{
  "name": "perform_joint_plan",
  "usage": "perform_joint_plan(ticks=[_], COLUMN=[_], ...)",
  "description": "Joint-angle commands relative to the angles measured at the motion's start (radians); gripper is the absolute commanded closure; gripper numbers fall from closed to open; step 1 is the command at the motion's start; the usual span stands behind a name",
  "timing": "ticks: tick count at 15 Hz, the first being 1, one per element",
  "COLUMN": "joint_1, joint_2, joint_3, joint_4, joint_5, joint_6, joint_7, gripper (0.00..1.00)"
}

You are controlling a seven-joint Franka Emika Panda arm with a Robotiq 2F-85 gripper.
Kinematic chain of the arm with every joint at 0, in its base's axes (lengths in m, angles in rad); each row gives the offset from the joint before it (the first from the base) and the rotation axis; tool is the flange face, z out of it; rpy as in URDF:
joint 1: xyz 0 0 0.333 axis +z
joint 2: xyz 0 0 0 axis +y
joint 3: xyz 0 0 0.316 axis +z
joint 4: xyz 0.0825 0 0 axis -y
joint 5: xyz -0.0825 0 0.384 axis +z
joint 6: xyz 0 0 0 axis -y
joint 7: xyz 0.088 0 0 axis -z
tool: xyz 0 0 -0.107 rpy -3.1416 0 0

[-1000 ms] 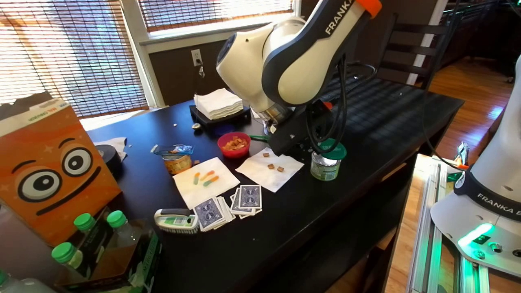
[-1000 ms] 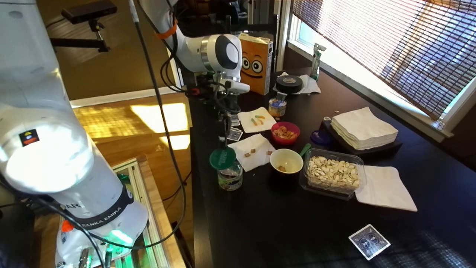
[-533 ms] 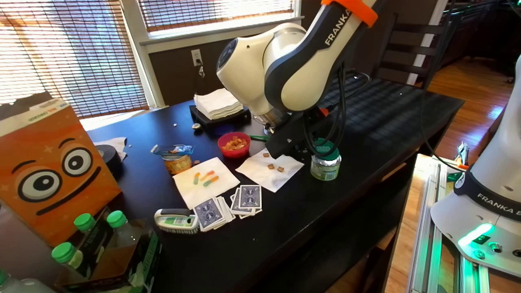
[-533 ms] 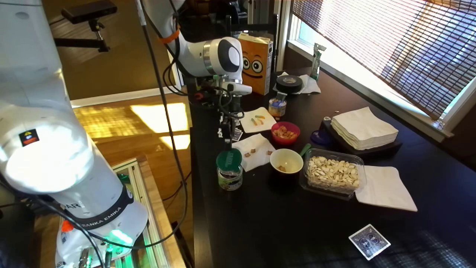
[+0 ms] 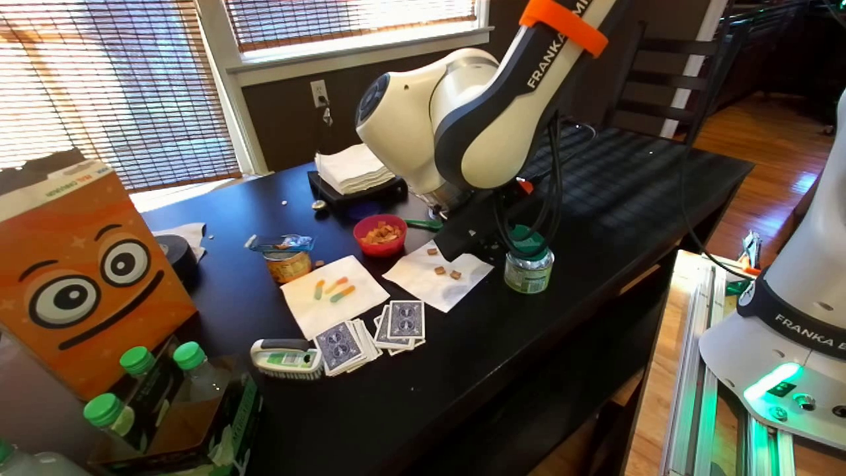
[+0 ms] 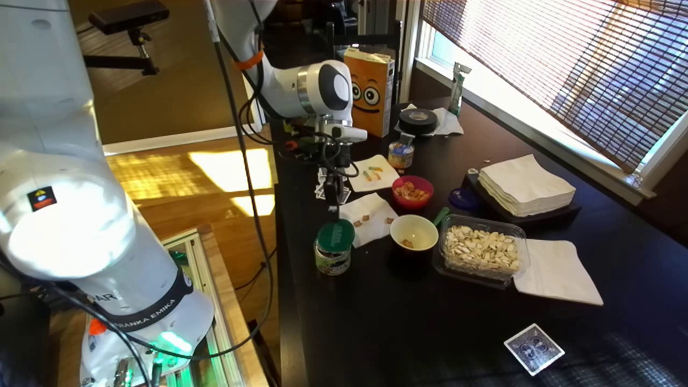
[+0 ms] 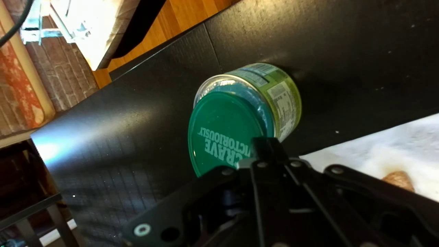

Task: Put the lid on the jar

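Observation:
The lid (image 7: 223, 130), a dark green disc with pale lettering, is held by its edge in my gripper (image 7: 267, 145), whose dark fingers are together. Below it the jar (image 7: 283, 99), squat with a green label and silvery rim, stands upright on the dark table. In the wrist view the lid overlaps part of the jar's mouth and sits off to one side; a strip of rim and shiny top shows. Both exterior views show the lid (image 6: 336, 235) tilted over the jar (image 6: 332, 263). Whether they touch I cannot tell. Cables partly cover the lid (image 5: 527, 241) in an exterior view.
A napkin with brown pieces (image 5: 439, 274) lies beside the jar. Nearby are a cream bowl (image 6: 414, 233), a red bowl (image 6: 413, 192) and a clear tub of seeds (image 6: 481, 250). Playing cards (image 5: 403, 320) lie farther along. The table edge (image 6: 285, 301) runs close to the jar.
The arm has come down a little, and the lid in its grip has shifted across the jar's top toward the napkin side. The jar has stayed in place.

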Motion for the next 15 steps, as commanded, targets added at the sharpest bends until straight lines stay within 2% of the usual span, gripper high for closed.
perform_joint_plan(ticks=[1, 15], joint_1=[0.001, 0.003], joint_2=[0.031, 0.056], joint_3=[-0.004, -0.003], joint_4=[0.014, 0.000], joint_5=[-0.042, -0.051], joint_6=[0.012, 0.044], joint_7=[0.010, -0.035], gripper=[0.99, 0.99])
